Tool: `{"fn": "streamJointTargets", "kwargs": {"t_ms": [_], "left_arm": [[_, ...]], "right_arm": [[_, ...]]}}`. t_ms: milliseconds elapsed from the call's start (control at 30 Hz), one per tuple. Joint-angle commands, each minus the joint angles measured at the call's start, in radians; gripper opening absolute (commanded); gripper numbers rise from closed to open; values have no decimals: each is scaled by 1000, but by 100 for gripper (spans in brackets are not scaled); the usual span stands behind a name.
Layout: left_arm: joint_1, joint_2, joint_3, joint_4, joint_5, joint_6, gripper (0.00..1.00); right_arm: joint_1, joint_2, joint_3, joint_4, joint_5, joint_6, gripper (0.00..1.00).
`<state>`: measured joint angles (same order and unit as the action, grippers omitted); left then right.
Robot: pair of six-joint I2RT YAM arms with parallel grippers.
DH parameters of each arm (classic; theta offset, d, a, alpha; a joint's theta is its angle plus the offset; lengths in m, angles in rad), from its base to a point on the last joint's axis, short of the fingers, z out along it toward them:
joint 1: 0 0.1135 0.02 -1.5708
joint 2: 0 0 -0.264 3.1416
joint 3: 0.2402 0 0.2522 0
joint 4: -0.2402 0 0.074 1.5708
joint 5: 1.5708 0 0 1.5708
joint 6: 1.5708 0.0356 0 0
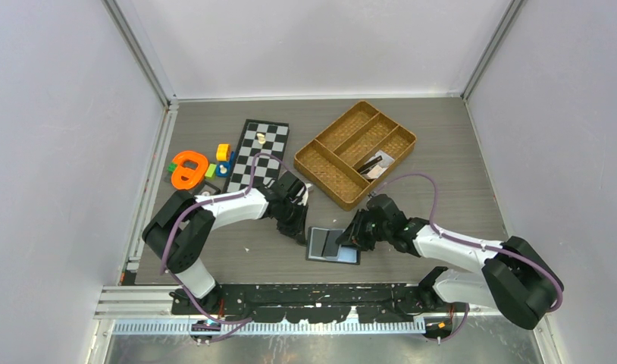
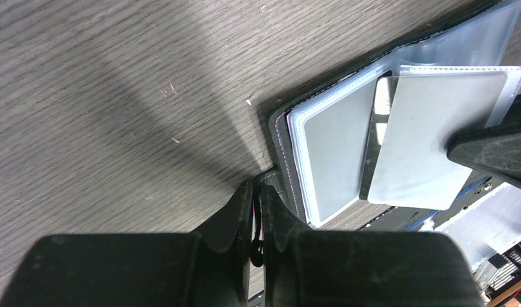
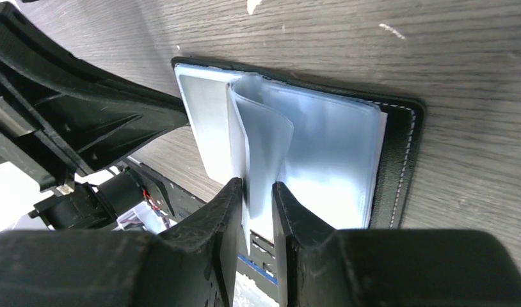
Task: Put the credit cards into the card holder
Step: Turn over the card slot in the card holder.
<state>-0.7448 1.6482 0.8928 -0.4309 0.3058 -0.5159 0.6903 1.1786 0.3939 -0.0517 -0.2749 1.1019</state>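
The black card holder [image 1: 324,244] lies open on the table between my two grippers, its clear bluish pockets facing up. My left gripper [image 2: 256,188] is shut on the card holder's black strap at the left edge of the leather [image 2: 280,137]. A clear plastic sleeve [image 2: 431,134] stands tilted over the right pockets, with my right gripper's finger [image 2: 495,153] on it. Another clear sleeve lies on the left. In the right wrist view my right gripper [image 3: 256,185] has its jaws a little apart, around a curled clear sleeve [image 3: 271,128].
A brown woven divided tray [image 1: 343,136] stands at the back right, with dark and pale flat cards [image 1: 374,163] in one compartment. A chessboard [image 1: 256,152] and an orange toy with small coloured blocks [image 1: 189,168] lie at the back left. The left arm's body [image 3: 85,121] is close beside the card holder.
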Motion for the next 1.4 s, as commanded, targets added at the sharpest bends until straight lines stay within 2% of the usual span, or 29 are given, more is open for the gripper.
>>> {"fn": "streamJointTargets", "kwargs": {"t_ms": [0,500,1200,1367], "left_arm": [[-4,5,-11,24,7,2,0],[-4,15,-8,29,20,6,0],[-4,4,-19,44,17,2,0],[-4,-3,-27,45,8,5,5]], "right_arm": [[12,-42,23,46,-5,-6,30],[49,18,86,96,4,-19,36],[111,122,153,149,32,-24,37],[120,154,162,148,45,-27,42]]}}
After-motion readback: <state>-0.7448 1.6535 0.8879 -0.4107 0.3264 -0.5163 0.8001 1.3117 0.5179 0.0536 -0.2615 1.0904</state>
